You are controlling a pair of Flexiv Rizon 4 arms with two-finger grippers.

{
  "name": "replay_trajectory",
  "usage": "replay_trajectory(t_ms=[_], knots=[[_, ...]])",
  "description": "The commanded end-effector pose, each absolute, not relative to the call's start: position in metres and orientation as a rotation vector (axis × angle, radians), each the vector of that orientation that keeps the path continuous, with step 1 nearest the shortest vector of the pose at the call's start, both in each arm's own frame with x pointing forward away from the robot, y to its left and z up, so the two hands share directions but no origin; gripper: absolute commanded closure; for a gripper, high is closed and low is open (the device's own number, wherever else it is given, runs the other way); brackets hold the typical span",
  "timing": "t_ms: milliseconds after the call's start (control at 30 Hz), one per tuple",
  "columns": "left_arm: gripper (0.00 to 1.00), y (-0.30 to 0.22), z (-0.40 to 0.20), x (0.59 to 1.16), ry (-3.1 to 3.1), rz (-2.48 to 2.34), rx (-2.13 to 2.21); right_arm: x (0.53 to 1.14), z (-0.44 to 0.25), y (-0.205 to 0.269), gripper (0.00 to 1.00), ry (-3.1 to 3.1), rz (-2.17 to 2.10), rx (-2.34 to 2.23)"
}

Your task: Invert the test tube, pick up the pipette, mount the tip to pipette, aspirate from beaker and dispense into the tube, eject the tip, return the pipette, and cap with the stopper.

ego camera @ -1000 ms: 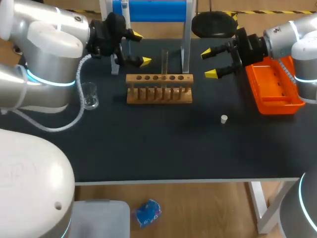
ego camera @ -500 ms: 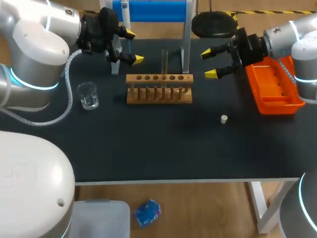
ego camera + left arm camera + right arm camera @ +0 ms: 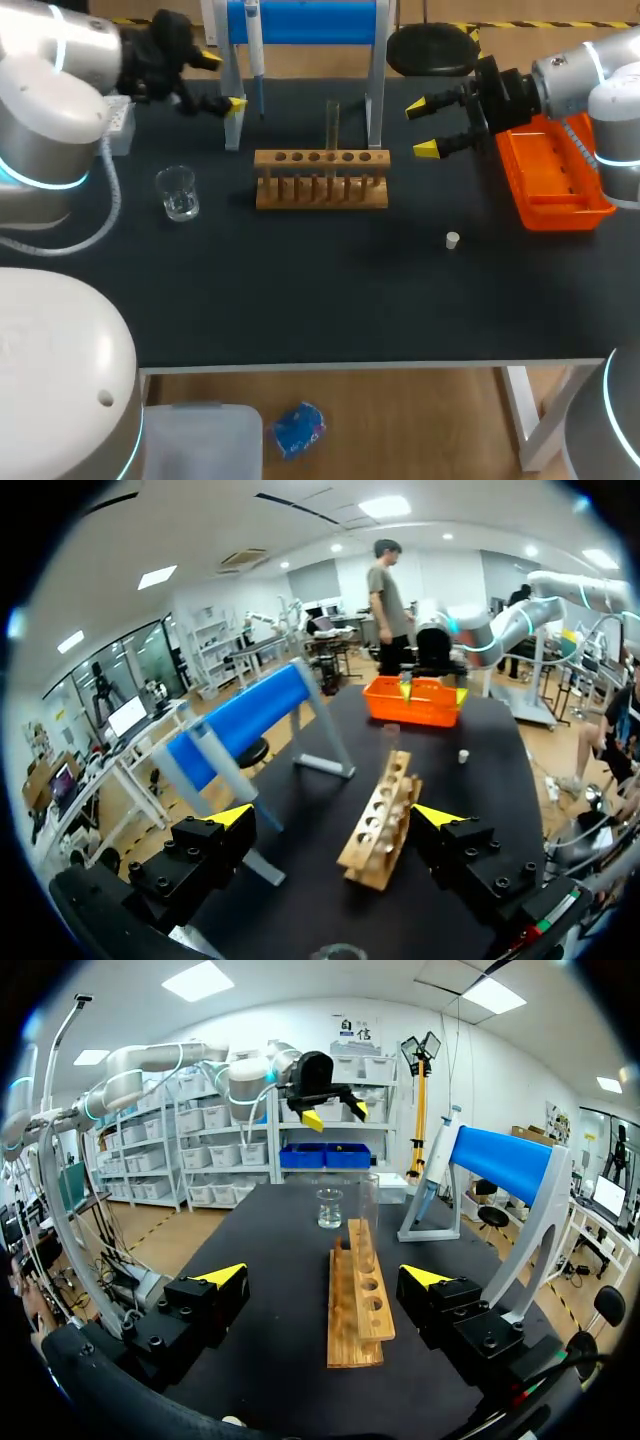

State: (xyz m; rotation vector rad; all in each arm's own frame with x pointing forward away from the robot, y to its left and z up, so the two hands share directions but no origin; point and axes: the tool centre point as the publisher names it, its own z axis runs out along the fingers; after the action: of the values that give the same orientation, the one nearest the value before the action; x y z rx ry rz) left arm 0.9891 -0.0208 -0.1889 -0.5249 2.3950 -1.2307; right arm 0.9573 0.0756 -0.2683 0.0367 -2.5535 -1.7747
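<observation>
Your left gripper (image 3: 222, 80): fingers apart, empty, just left of stand (image 3: 300, 20), near pipette (image 3: 256, 50) hanging there; your right gripper (image 3: 421, 128): fingers apart, empty, right of rack (image 3: 321, 177), beside orange tray (image 3: 552, 175); test tube (image 3: 332, 125) upright in rack; beaker (image 3: 178, 193) left of rack; stopper (image 3: 452, 239) on table (image 3: 300, 300), front-right.

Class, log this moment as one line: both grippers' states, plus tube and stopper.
left gripper: open, near hanging pipette | right gripper: open, empty | test tube: upright in rack | stopper: on table
</observation>
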Motion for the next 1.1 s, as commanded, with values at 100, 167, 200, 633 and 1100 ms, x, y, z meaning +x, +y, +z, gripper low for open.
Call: replay_trajectory(t_ms=[100,167,200,633,1100], knots=[[0.00,0.032,-0.195,0.991,2.365,-1.179,-0.616,0.957,-0.269,0.075,0.00,-2.554,-1.774,0.039],[0.00,0.047,-0.197,0.993,2.352,-1.171,-0.649,0.957,-0.269,0.075,0.00,-2.554,-1.774,0.039],[0.00,0.056,-0.198,0.994,2.344,-1.156,-0.678,0.957,-0.269,0.075,0.00,-2.554,-1.774,0.039],[0.00,0.077,-0.203,0.993,2.317,-1.073,-0.771,0.957,-0.269,0.075,0.00,-2.554,-1.774,0.039],[0.00,0.111,-0.207,1.006,2.253,-1.007,-0.875,0.957,-0.269,0.075,0.00,-2.554,-1.774,0.039]])
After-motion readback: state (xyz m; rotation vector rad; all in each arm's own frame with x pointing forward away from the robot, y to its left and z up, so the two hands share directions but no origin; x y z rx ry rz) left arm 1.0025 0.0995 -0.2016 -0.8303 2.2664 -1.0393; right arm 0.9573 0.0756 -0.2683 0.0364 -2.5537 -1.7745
